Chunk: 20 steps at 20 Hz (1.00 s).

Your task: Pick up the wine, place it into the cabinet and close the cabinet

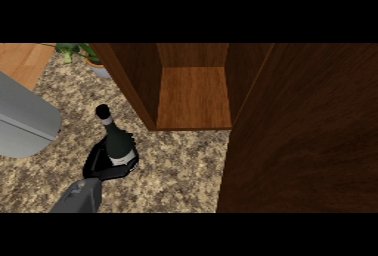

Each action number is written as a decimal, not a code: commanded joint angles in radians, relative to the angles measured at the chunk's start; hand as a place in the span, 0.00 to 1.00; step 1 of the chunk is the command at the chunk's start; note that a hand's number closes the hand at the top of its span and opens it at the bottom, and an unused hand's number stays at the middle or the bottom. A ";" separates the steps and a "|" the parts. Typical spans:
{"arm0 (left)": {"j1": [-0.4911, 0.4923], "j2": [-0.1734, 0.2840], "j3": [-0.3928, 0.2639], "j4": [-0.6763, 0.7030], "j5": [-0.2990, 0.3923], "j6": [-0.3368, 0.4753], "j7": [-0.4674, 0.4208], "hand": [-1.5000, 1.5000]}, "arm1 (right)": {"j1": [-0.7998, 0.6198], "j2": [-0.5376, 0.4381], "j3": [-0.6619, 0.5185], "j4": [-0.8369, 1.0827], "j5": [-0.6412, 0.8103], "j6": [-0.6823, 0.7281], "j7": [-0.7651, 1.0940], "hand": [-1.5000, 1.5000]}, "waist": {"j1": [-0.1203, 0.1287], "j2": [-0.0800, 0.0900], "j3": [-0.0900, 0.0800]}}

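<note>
**Obs 1:** Head view, steep down on the speckled granite counter (177,170). One arm only: grey forearm (80,197) coming up from the lower edge at the left side of view, so the left hand (103,162). Black fingers curled round the lower body of the wine bottle (117,142).

**Obs 2:** Confirmed, it has the bottle in its grasp. Bottle itself: dark glass, pale band at the neck, pale label low down partly covered by the hand. Neck tilts up and slightly left in view, cap end farthest from the arm. Whether the base sits on the counter or is lifted off it — can't tell from this angle.

**Obs 1:** Cabinet (193,95)?

**Obs 2:** Dark wood, open. Lighter wooden shelf floor visible inside, nothing on it. Bottle is outside it, just left of the cabinet's left wall and a little in front of the opening. Cabinet door (303,135) fills the right of view as a broad dark panel, swung out over the counter.

**Obs 1:** Other items: grey rounded object (26,122) at the left edge, well apart from the bottle. Potted plant (85,55) at top left, beside the cabinet's far corner. Right hand shows nowhere.
</note>
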 commanded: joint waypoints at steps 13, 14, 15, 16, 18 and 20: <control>0.021 0.007 0.173 -0.012 0.214 -0.001 0.060 1.00 | 0.102 0.012 0.044 -0.079 0.000 0.028 -0.026 0.00 | 0.010 -0.004 -0.001; 0.056 -0.048 0.144 -0.029 0.194 0.037 0.034 1.00 | -0.002 -0.021 -0.038 -0.078 -0.063 0.012 0.060 0.00 | 0.015 -0.004 -0.001; 0.077 0.000 0.160 -0.068 0.226 -0.017 0.076 1.00 | 0.061 -0.024 -0.059 -0.087 -0.067 0.029 0.012 0.00 | 0.019 -0.006 0.001; 0.080 -0.022 0.143 -0.078 0.215 -0.025 0.037 1.00 | 0.047 -0.020 -0.023 -0.082 -0.057 0.032 0.027 0.00 | 0.016 -0.004 0.000; 0.094 -0.021 0.140 -0.135 0.231 -0.014 0.051 1.00 | 0.080 -0.006 -0.040 -0.021 -0.061 0.047 -0.061 0.00 | 0.018 -0.005 0.000; 0.084 -0.050 0.130 -0.182 0.258 -0.008 0.134 1.00 | 0.115 0.029 0.052 -0.035 0.031 0.036 -0.088 0.00 | 0.019 -0.006 0.000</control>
